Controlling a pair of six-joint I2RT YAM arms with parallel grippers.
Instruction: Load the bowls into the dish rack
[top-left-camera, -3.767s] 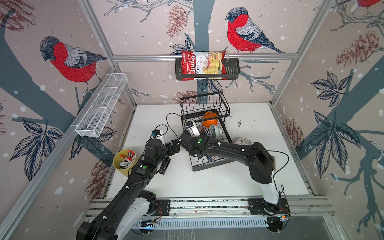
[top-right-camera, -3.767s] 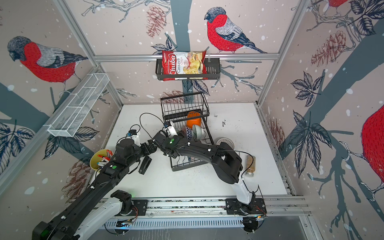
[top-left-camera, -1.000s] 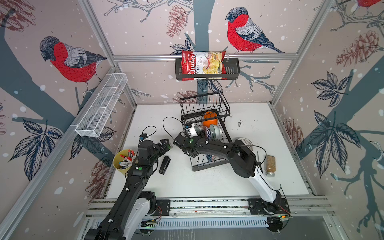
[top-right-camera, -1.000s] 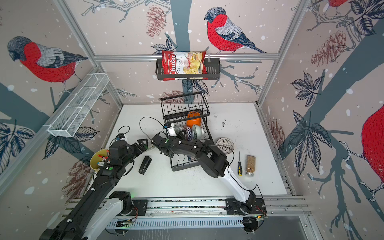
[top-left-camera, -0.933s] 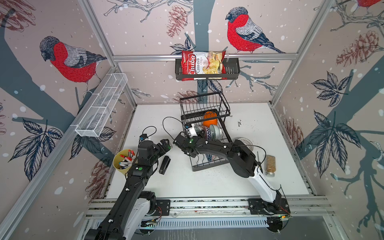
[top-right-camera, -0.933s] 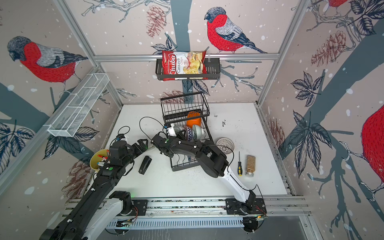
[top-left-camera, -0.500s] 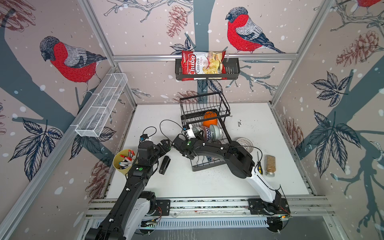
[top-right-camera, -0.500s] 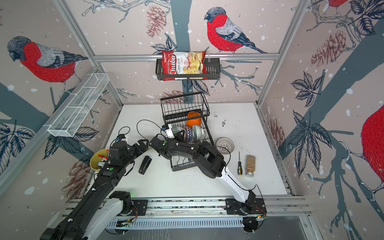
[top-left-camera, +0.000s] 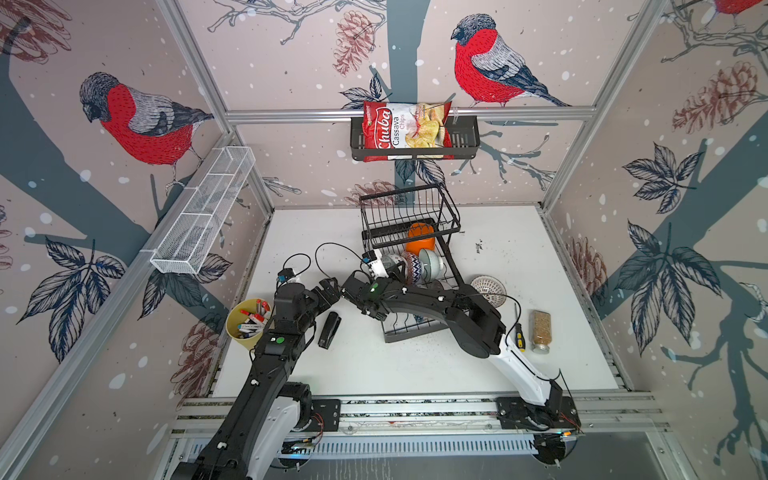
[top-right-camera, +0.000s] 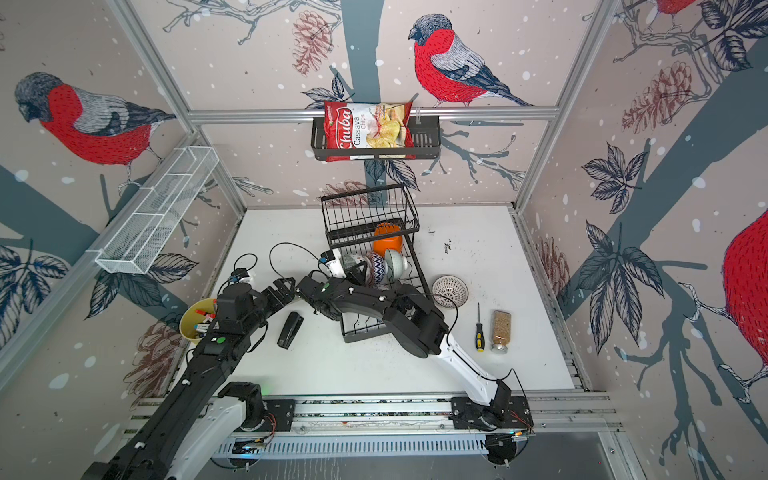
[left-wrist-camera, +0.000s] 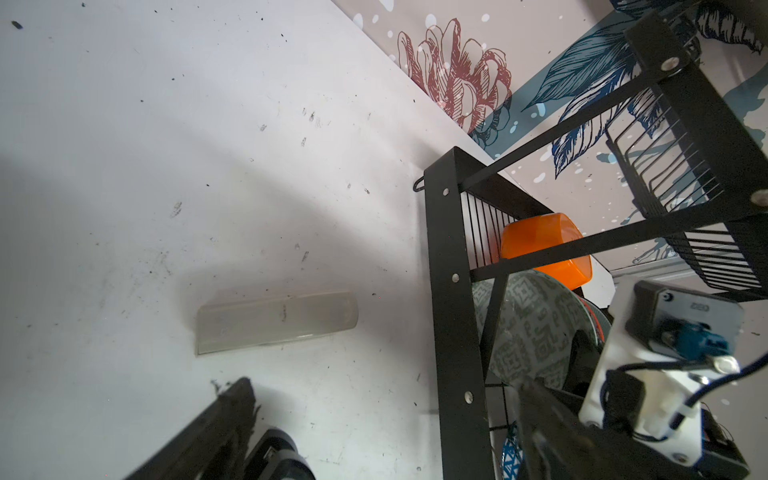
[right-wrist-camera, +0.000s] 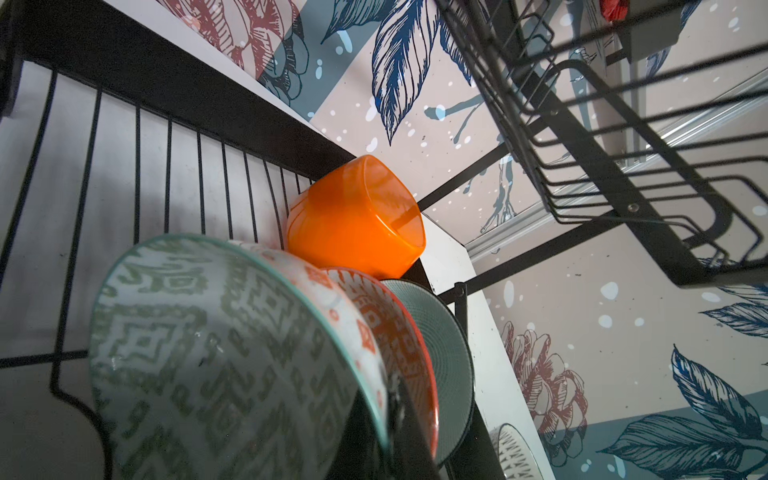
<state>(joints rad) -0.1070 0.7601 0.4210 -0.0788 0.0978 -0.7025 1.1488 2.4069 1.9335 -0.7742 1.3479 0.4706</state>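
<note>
**Rack nearly full, one bowl out on the table**

We count four bowls standing on edge in the base of the dish rack (top-left-camera: 415, 337): the orange bowl (top-left-camera: 419, 239) under the raised basket, then the mint bowl (top-left-camera: 432, 264), the blue zigzag bowl (top-left-camera: 413, 268) and the grey bowl (right-wrist-camera: 208, 353). A white latticed bowl (top-left-camera: 488, 287) sits on the table (top-left-camera: 415, 374) just beside the rack, so we judge at least that one is left to load. Our right end effector (right-wrist-camera: 395, 436) is pinched shut on the grey bowl's rim. Our left end effector (top-left-camera: 330, 291) is spread wide and empty, over the table near a stapler (top-left-camera: 329, 330).
</note>
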